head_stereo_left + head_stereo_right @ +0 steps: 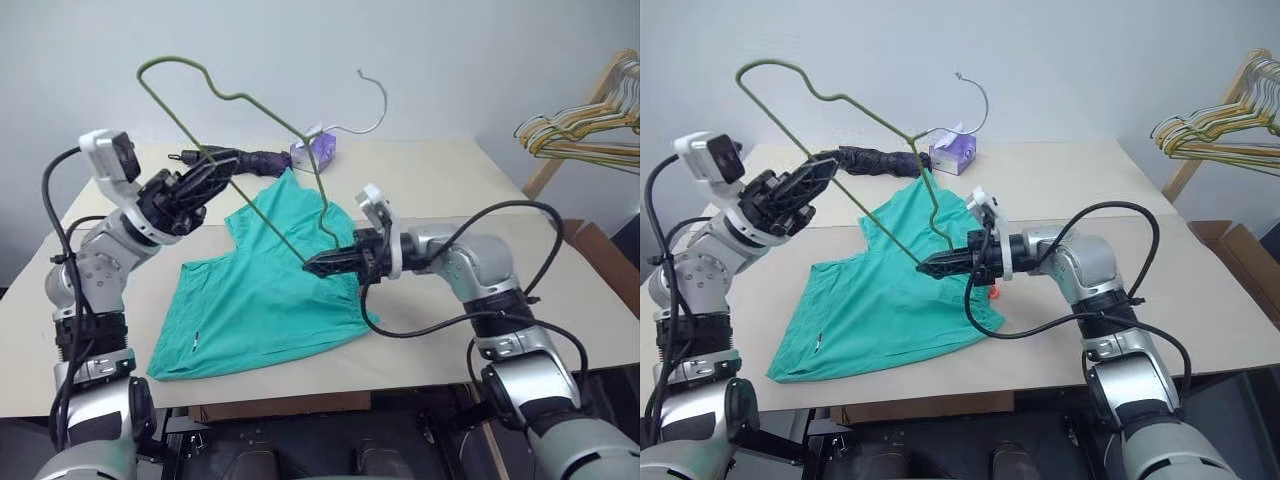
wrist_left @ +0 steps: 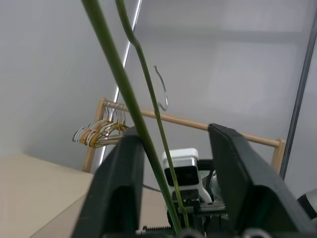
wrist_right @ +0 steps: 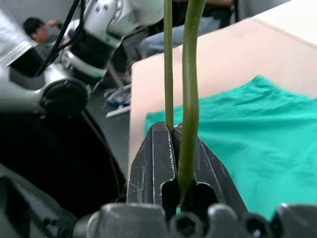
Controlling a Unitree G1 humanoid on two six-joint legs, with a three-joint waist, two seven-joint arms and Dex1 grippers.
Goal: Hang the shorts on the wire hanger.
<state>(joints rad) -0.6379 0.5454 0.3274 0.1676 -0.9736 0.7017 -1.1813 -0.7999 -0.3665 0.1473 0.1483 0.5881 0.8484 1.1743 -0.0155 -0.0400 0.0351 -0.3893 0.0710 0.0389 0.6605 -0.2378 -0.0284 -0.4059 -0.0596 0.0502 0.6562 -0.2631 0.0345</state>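
The teal shorts (image 1: 260,300) lie spread flat on the table, waistband toward the right. The wire hanger (image 1: 175,58), thin olive-green wire with a pale hook, is tilted up in the air above them. My right gripper (image 1: 318,265) is shut on its lower corner, just over the shorts; in the right wrist view the wire is pinched between the closed fingers (image 3: 153,153). My left gripper (image 1: 205,180) stands open at the left. The hanger's long bar runs loosely between its spread fingers (image 2: 119,188).
A dark folded umbrella (image 1: 240,160) and a purple tissue pack (image 1: 315,150) lie at the table's far side. A bunch of coloured hangers (image 1: 580,130) hangs on a wooden rack at the right. A cardboard box (image 1: 600,250) stands beside the table.
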